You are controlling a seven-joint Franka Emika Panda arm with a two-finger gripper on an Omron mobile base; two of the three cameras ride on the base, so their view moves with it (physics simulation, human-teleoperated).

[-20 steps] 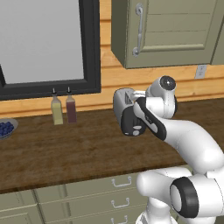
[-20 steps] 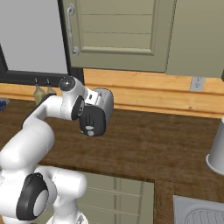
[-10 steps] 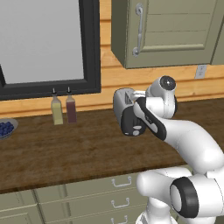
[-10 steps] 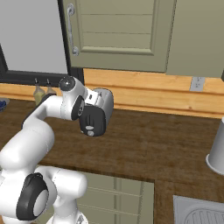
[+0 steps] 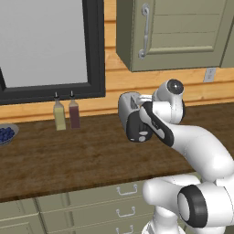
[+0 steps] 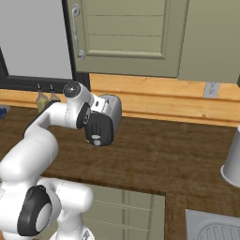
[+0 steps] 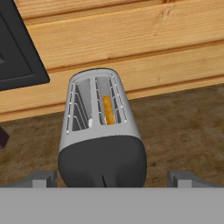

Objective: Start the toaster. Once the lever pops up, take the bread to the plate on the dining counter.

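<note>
Presumably the bread [image 7: 107,110] (light, crumbly) wanted pinching by its top edge; the tool [image 7: 112,178] stood wide open, empty, facing the toaster [image 7: 101,144] near the desk's back edge.

A dark brown wood-grain worktop [image 5: 68,155] runs along a wall of pale horizontal wood planks [image 6: 154,103]. Olive drawer fronts [image 5: 91,201] with small metal handles sit under its front edge. Above hang olive wall cupboards [image 5: 183,32] with a long metal handle [image 5: 145,29]. A black-framed window [image 5: 45,45] with a flat grey pane fills the wall at the left. A white wall socket [image 6: 211,89] is set in the planks at the right. A metal sink [image 6: 215,229] lies at the worktop's near right corner. Lighting is even, without strong shadows.
</note>
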